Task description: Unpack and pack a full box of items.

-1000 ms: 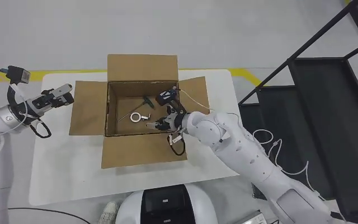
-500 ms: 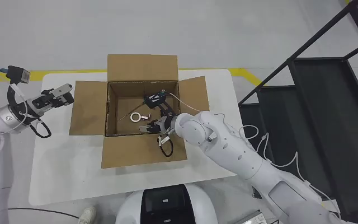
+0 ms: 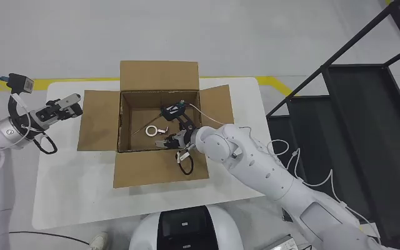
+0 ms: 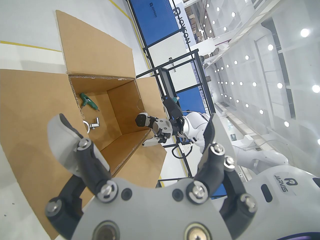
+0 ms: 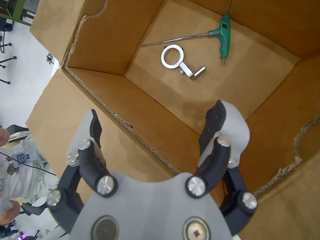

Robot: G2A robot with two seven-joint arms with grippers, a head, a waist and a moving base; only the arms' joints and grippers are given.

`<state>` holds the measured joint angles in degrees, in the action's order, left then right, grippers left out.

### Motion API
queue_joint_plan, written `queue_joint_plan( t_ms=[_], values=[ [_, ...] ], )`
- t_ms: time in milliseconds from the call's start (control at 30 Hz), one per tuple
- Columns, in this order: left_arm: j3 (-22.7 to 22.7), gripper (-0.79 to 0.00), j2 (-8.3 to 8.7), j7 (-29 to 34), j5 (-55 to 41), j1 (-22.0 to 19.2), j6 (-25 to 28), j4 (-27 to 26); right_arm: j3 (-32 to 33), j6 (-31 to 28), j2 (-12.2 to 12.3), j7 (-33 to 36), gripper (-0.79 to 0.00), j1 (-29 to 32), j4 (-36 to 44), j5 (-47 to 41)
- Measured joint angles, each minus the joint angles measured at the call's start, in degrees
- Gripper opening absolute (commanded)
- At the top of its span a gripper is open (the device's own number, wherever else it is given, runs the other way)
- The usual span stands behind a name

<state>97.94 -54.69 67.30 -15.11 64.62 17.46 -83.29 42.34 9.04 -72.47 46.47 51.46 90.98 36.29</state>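
Standing by the white table point(image 3: 69, 187), I'd worry first about the open cardboard box point(image 3: 159, 75). It sits there with all four flaps folded out and nothing holding it down, so a push against a wall or flap could slide it across the smooth top or tip it. The right gripper point(image 5: 155, 112) hangs over the rim of the wall nearest the robot, its fingers spread wide and empty, tilted toward the box floor. It looks close enough to the corrugated edge that a straight descent might catch it and drag the whole carton along. The left gripper point(image 3: 76, 105) is likewise spread and empty, held well off beyond the left flap, so I judge it is in no position to steady the box if that happens. Down on the box floor lie two things to unpack. A green T-handled hex key point(image 5: 223, 38) lies near a far corner, its thin shaft running along the bottom. Just beside that shaft, perhaps touching it though I cannot tell, is a small metal ring clamp point(image 5: 184, 69). Both lie flat, so the wide pads could skid over them, pinch cardboard instead, or knock one into the other. The clamp, smooth and rounded, looks likeliest to squirt out of a poor grip, and a grab for either piece may disturb both.
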Motion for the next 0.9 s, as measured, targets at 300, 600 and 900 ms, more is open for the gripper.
queue_joint_plan(
  t_ms=[300,600,900],
  values=[
    [0.0,0.0,0.0,0.0,0.0,0.0,0.0,0.0,0.0,0.0,0.0,0.0,0.0,0.0,0.0,0.0],
    [0.0,0.0,0.0,0.0,0.0,0.0,0.0,0.0,0.0,0.0,0.0,0.0,0.0,0.0,0.0,0.0],
    [0.0,0.0,0.0,0.0,0.0,0.0,0.0,0.0,0.0,0.0,0.0,0.0,0.0,0.0,0.0,0.0]
  ],
)
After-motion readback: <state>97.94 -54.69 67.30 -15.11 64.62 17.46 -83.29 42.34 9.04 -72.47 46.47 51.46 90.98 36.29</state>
